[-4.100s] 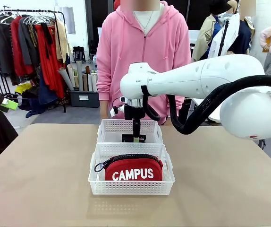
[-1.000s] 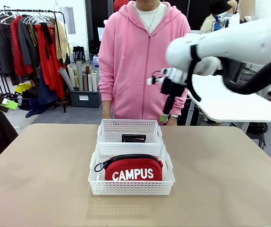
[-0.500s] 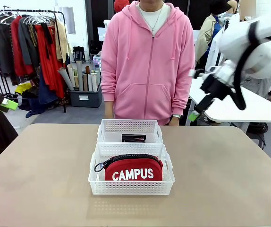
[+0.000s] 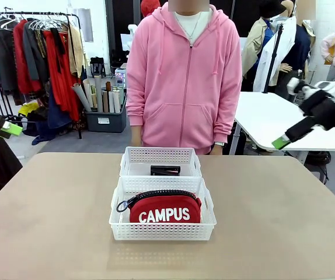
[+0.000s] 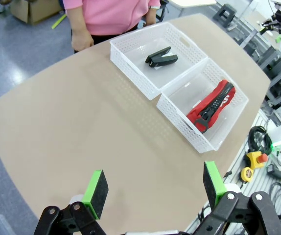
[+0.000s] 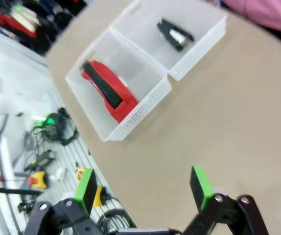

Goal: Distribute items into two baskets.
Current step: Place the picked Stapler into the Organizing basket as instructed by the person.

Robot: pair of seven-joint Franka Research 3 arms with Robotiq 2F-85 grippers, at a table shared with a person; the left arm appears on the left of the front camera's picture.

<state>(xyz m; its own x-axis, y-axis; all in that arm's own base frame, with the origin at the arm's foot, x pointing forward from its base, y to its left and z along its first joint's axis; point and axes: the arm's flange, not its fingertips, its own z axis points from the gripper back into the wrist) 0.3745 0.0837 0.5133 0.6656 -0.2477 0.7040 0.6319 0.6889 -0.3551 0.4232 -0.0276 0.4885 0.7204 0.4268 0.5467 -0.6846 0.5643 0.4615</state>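
Green pads mark the tips of your left gripper (image 5: pixel 152 188), which hangs raised off the left edge of the tan wooden table (image 5: pixel 72 127) with its jaws spread fully wide and nothing between them. Your right gripper (image 6: pixel 143 188) is likewise wide open and empty; in the front view it sits off the table's right edge (image 4: pixel 284 141), raised and well apart from the work.

Ahead of the left gripper and off to its right, the two white perforated plastic baskets stand touching end to end. The nearer basket (image 5: pixel 179 113) holds the red fabric zip pouch (image 5: pixel 214 104) lettered "CAMPUS", standing on its long edge with the black zipper up, probably because the basket walls prop it. Just beyond, the other white lattice basket (image 5: pixel 130 61) holds the black stapler (image 5: pixel 161 56), lying flat on the floor of the basket.

Each basket has one item, so the sorting looks finished, and both arms being clear of the baskets fits that.

Farthest off, a person in a pink hooded top (image 4: pixel 182 76) stands at the far edge, one hand (image 5: pixel 81 40) resting by the table, well apart from the baskets.
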